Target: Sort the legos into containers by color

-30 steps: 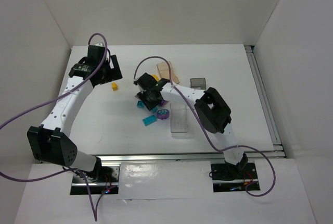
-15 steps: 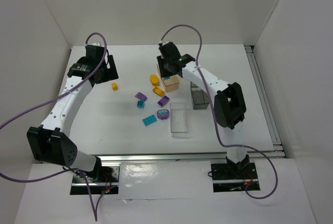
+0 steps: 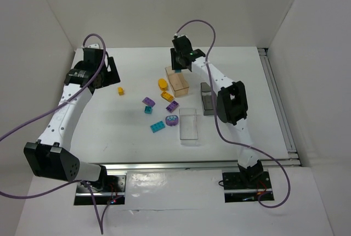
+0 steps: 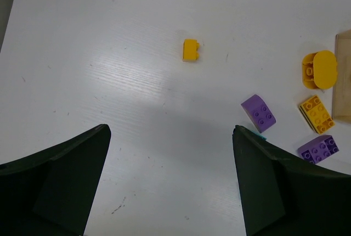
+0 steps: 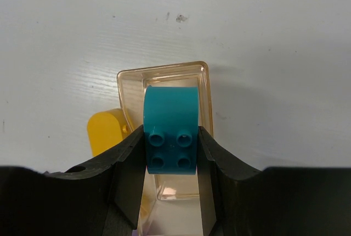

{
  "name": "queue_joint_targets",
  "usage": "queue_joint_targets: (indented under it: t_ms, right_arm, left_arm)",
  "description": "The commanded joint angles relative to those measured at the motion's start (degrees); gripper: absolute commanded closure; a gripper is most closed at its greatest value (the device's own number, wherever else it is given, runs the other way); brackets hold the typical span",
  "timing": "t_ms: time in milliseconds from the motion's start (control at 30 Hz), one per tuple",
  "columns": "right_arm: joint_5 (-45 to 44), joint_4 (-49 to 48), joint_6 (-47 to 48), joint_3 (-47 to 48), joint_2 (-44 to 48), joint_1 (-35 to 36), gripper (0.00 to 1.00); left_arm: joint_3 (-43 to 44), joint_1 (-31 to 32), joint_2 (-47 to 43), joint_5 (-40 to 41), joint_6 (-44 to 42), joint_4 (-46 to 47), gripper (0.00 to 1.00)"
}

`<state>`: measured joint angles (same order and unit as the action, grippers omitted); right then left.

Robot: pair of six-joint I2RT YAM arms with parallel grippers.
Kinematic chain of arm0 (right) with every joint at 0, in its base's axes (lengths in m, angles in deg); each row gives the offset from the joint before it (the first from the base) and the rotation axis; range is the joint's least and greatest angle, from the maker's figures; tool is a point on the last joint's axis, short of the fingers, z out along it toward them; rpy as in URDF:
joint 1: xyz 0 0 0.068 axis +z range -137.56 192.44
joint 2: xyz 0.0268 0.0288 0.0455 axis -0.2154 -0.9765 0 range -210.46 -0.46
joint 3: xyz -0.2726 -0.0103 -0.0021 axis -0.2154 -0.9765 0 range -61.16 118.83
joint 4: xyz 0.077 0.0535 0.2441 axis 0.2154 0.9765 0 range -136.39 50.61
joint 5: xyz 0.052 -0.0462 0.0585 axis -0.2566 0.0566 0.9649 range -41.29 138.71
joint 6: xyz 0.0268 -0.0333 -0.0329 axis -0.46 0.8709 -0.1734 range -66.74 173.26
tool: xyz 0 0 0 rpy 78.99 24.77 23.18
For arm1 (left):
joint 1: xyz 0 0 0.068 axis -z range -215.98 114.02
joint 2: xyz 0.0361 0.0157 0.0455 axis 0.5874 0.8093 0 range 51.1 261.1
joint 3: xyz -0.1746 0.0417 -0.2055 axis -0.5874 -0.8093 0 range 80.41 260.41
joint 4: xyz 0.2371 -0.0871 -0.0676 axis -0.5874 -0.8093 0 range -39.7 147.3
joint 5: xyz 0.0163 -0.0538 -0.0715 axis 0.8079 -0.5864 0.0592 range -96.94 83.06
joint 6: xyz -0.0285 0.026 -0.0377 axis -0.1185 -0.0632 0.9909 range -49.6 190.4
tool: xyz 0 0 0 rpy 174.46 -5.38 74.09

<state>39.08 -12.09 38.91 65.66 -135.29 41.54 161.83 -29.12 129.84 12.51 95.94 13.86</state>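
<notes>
My right gripper is shut on a teal lego and holds it above the far end of the tan-amber container. From above, that gripper is at the back of the table, over the tan container. My left gripper hangs open over bare table, holding nothing. A small yellow lego lies ahead of it. Purple legos and yellow legos lie to its right. The dark grey container and the clear container stand right of centre.
More loose legos lie mid-table: a teal one, a smaller teal one and a round purple one. White walls close the back and sides. A metal rail runs along the right edge.
My right arm has swung from the brick cluster mid-table to the back, carrying the teal lego over the tan container. My left arm has drawn slightly back and left, still open.
</notes>
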Motion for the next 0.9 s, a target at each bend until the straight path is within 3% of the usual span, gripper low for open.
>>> queue_joint_targets:
  t_ms: [0, 100, 133, 167, 233, 300, 400, 500, 667, 867]
  right_arm:
    - [0.58, -2.22, -0.77, 0.19, 1.58, 0.25, 0.61]
    - [1.1, -2.22, -0.77, 0.18, 1.06, 0.87, 0.52]
    - [1.1, -1.62, -0.77, 0.7, 1.06, 0.87, 0.36]
    - [1.1, -1.61, -0.77, 0.7, 0.53, 0.87, 0.27]
    - [-0.03, 0.14, -0.77, 2.11, 0.53, 1.4, 0.17]
    - [-0.04, 0.76, -0.77, 2.73, 1.75, 1.4, 0.19]
    - [-0.57, -1.77, 0.63, -3.84, 8.42, 3.76, 0.32]
    - [0.65, -4.67, 1.17, -14.3, 16.24, 8.24, 0.33]
    - [4.52, -5.91, -1.2, -26.69, 20.3, 17.63, 0.16]
    - [2.79, -9.96, -8.41, -27.79, 15.93, 23.1, 0.07]
  left_arm:
    - [1.1, -0.52, -1.92, 0.33, -0.23, -0.33, 0.0]
    - [1.1, -0.52, -1.92, -0.28, 0.29, -0.33, 0.0]
    - [1.1, -0.52, -1.92, -0.28, 0.3, -0.94, 0.0]
    - [1.1, -0.52, -1.92, -0.28, 0.3, -0.94, 0.0]
    - [1.1, -0.52, -1.92, -0.28, 0.3, -0.94, 0.0]
    - [1.63, -0.52, -1.4, -0.28, 0.3, -0.94, 0.0]
    - [2.68, -0.52, -1.4, 0.33, 0.82, -1.47, 0.0]
    - [3.3, -0.52, -1.4, 1.56, 1.52, -1.47, 0.0]
    - [3.3, -1.05, -1.4, 3.32, 5.74, -2.09, 0.0]
    - [3.3, -1.05, -1.4, 3.32, 7.42, -2.09, 0.0]
